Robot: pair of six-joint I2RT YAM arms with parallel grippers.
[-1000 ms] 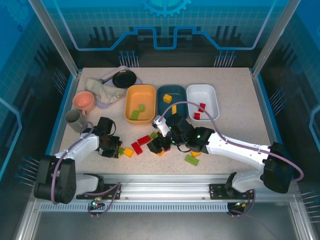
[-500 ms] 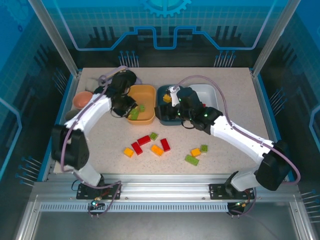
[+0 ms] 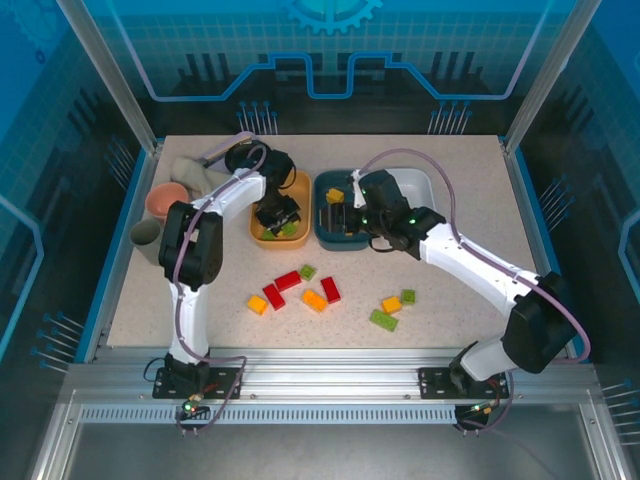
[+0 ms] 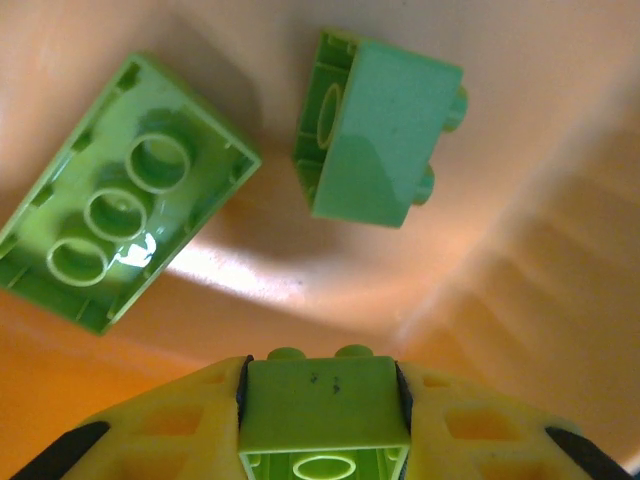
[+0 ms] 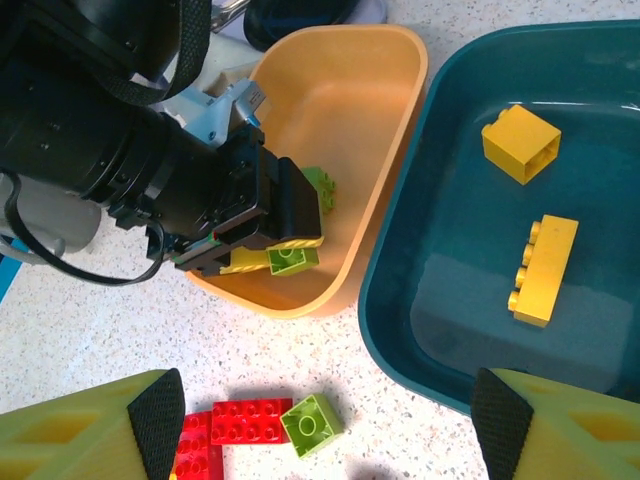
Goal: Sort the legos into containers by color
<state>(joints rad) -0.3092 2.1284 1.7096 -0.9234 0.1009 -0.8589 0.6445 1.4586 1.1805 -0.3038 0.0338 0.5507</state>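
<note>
One green brick pinched across flat sides by left gripper — light, rigid, slick; right gripper spread, empty.

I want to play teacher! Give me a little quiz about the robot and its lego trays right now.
1. True or false: the left hand holds a red brick above the orange tray.
2. How many yellow bricks lie in the teal tray? A one, B two, C four.
3. Fill in: the right hand is ____, with nothing in it.
Key: 1 false, its brick is green; 2 B; 3 open.
</note>
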